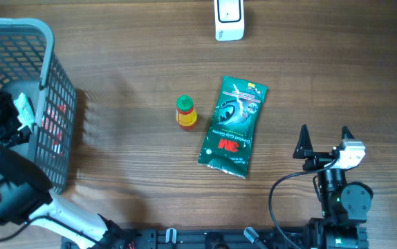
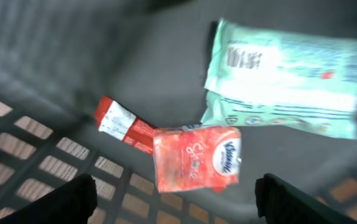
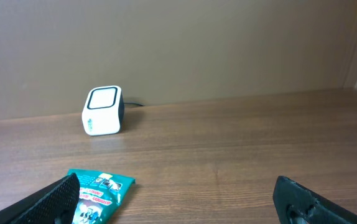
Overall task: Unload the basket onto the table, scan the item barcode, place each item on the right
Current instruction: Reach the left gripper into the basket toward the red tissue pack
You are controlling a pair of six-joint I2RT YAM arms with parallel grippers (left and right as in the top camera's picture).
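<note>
**Left arm down in the basket, right arm idle near the front edge**

We work on a brown wood-grain table [image 1: 129,83]; the right wrist view shows a plain beige wall [image 3: 228,43] behind its far edge. A grey mesh basket [image 1: 19,31] stands at the left edge, toward the far corner. The white scanner [image 1: 229,19] sits at the far edge, a little right of the middle. Near the centre lies a green glove pack [image 1: 234,126], with a small green-capped bottle [image 1: 185,112] just beside it on the left, not touching it.

The left gripper [image 2: 176,198] hangs inside the basket with its fingers spread wide and nothing between them. The red tissue pack [image 2: 196,157] lies on the basket floor right below the gap, apart from both fingers. A red-and-white sachet [image 2: 124,124] touches the tissue pack's left corner. A pale green wipes pack [image 2: 290,81] lies beyond it, with a barcode [image 2: 244,57] on its upper face.

The right gripper [image 1: 324,131] is also spread and empty. It sits toward the near right corner and points at the far edge, well apart from the scanner.

The left wrist view is blurred, so we cannot read the print on the packs. From overhead, the arm and the mesh hide most of the basket's contents and the left fingers.
</note>
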